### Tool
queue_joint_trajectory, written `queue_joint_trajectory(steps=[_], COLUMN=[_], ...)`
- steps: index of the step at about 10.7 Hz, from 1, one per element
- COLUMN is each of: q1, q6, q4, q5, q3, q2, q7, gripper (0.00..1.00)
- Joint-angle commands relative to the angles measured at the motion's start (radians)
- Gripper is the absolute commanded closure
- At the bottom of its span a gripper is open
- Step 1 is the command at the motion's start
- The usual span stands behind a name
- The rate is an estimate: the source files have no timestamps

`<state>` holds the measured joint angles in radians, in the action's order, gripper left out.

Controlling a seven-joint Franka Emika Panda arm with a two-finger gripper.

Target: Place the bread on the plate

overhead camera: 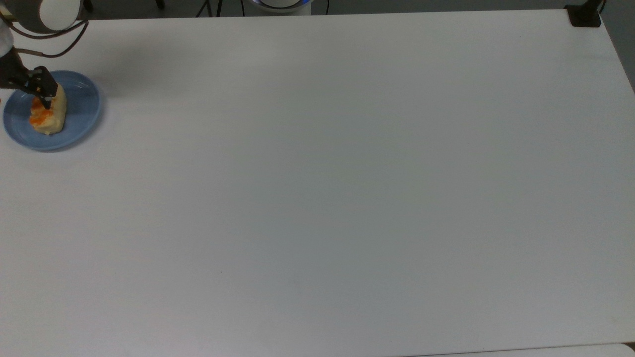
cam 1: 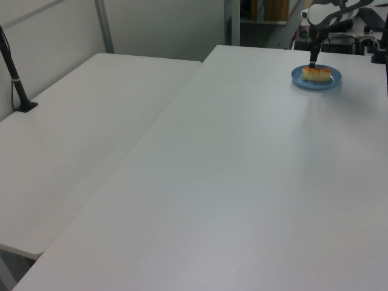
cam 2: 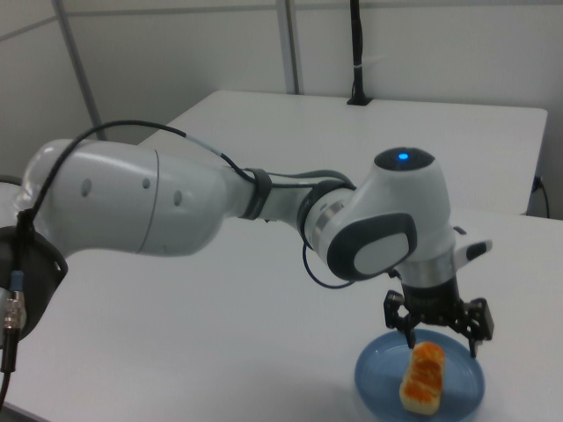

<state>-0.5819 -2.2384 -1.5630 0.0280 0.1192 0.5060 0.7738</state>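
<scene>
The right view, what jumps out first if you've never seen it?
A big white robot arm fills the middle, with a blue light on top. Its black hand hangs open just above a striped bread roll lying on a blue plate at the right view's bottom right.

The bread (cam 1: 316, 73) lies flat on the plate (cam 1: 332, 80), near the table's (cam 1: 242, 182) far corner; the end effector (cam 1: 313, 62) hangs just above it.

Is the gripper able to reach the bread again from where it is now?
Probably yes. The open gripper hangs just above the bread, which lies flat on the plate, and nothing stands between them.
</scene>
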Motion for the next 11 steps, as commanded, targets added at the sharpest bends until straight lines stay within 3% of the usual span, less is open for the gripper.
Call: queue_joint_trajectory(steps=[1,2,5,7,8,10,11], q1=[0.011,0.014,0.068,0.105,0.143,0.302,0.386], q6=[0.083,0.127,0.336,0.426,0.462,0.528,0.529], q4=[-0.018,-0.020,-0.015,-0.014,-0.012,-0.014,-0.014], q5=[-0.002,-0.011,-0.141,-0.169,-0.171,-0.145,-0.139], q3=[-0.010,-0.013,-0.015,-0.013,-0.012,0.019,0.061], q2=[-0.095,-0.145,-0.306,-0.394,-0.423,-0.452,-0.471], q7=[-0.132,-0.187,-0.393,-0.541,-0.623,-0.765,-0.804], gripper=[0.00,0.00,0.00,0.00,0.00,0.00,0.00])
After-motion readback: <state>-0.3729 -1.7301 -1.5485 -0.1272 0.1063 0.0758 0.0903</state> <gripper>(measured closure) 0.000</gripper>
